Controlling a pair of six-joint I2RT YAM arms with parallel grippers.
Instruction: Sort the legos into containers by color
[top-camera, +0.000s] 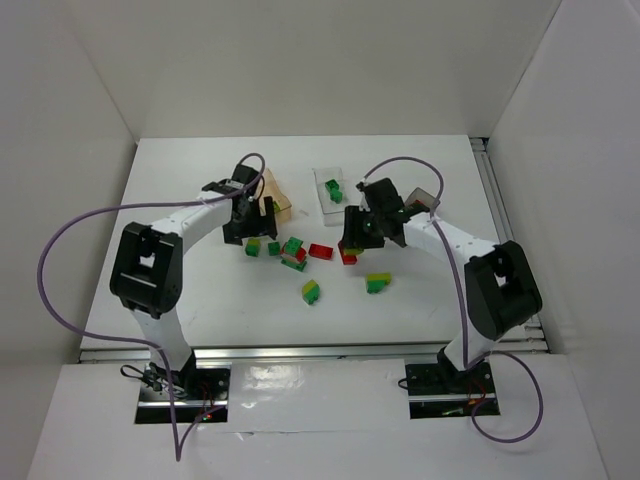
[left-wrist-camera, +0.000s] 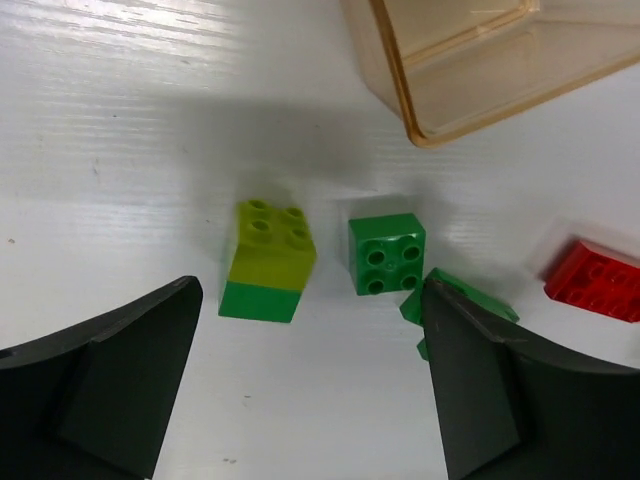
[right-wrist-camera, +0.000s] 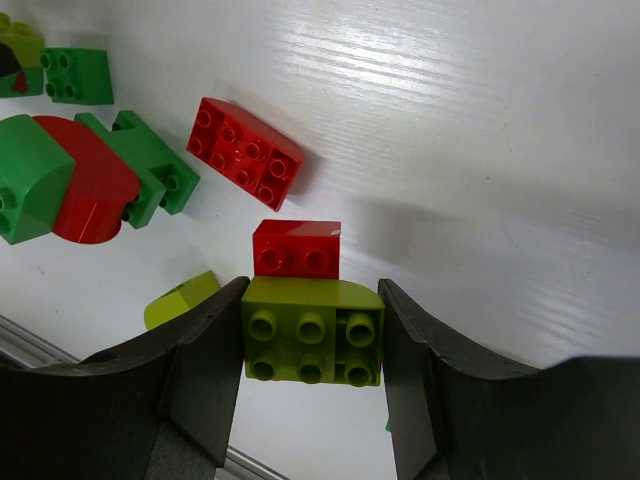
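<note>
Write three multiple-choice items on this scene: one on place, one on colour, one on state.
1. Which bin holds the green brick?
A the orange bin
B the clear bin
C the dark bin

2. What colour is the held brick in the right pincer?
A blue
B yellow-green
C white

3. The left pincer is:
A open and empty
B shut on a red brick
C shut on a bin

Answers:
1 B, the brick lies within the clear walls.
2 B, yellow-green studs show between the fingers.
3 A, its fingers stand wide apart, gripping nothing.
</note>
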